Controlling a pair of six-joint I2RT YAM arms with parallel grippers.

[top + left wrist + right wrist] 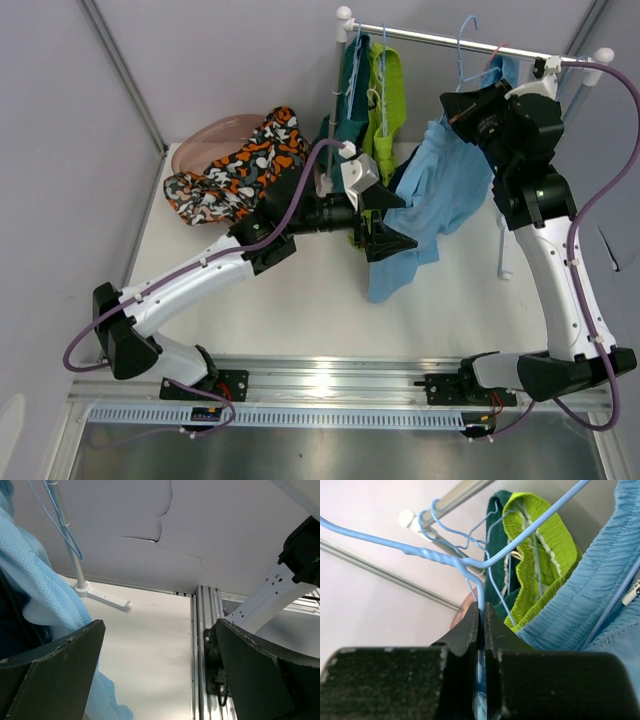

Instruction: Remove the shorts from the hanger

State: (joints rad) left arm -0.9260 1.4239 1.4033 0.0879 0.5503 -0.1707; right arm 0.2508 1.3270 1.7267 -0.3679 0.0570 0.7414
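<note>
Hanging limp from a blue hanger (pixel 530 526) lifted off the rail (pixel 450 40), the light blue shorts (pixel 440 190) look soft and light; take the bunched waistband. Jaws of the right arm (pixel 540 200) pinch the hanger wire just under the rail; jaws of the left arm (pixel 250 250) gape empty farther below it.

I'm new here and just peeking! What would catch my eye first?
Probably the light blue shorts hanging right of centre, whose blue wire hanger the right gripper pinches shut. Then the blotchy orange-and-black shorts heaped in the pink tub at back left, and the lime green shorts on the rail.
</note>
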